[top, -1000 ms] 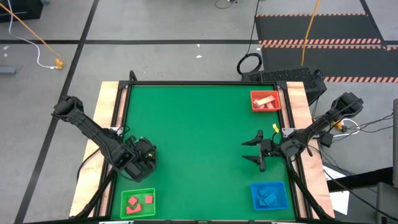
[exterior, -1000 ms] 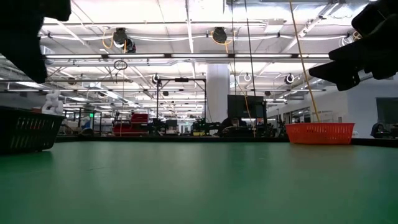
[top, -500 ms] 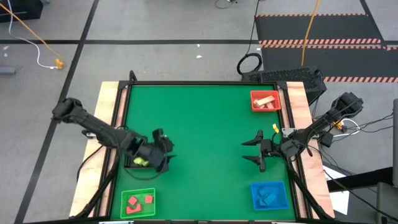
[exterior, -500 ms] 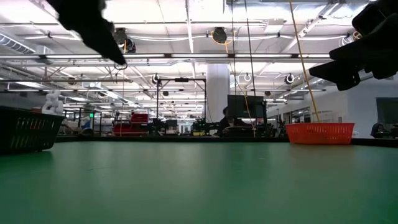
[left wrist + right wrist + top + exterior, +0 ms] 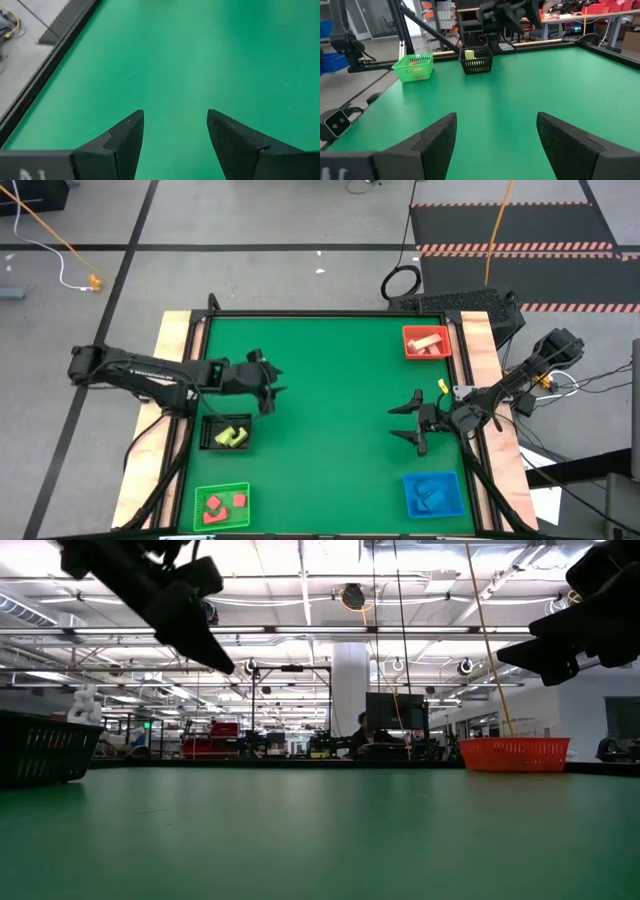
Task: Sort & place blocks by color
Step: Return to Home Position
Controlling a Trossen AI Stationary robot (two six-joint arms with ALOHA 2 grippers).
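Observation:
My left gripper (image 5: 270,386) hangs open over bare green table, just beyond the black bin (image 5: 227,434), and holds nothing; its two fingers frame empty mat in the left wrist view (image 5: 175,117). Yellow blocks (image 5: 232,438) lie in that bin. Red blocks (image 5: 222,504) lie in the green tray (image 5: 222,489). Blue blocks (image 5: 432,497) lie in the blue tray (image 5: 408,496), and tan wooden blocks (image 5: 428,342) in the red tray (image 5: 409,348). My right gripper (image 5: 403,423) waits open above the table's right half, pointing left. No loose block shows on the table.
The four containers stand near the table's corners: green tray near left, black bin behind it, blue tray near right, red tray far right. The green mat (image 5: 320,430) between them is flat. A raised black rim (image 5: 330,313) edges the table. Both grippers hang high in the low view.
My left gripper has swung from right above the black bin toward the table's far edge and a little right, out over the mat. The yellow blocks in the bin, covered a second ago, now show. The right arm has kept still.

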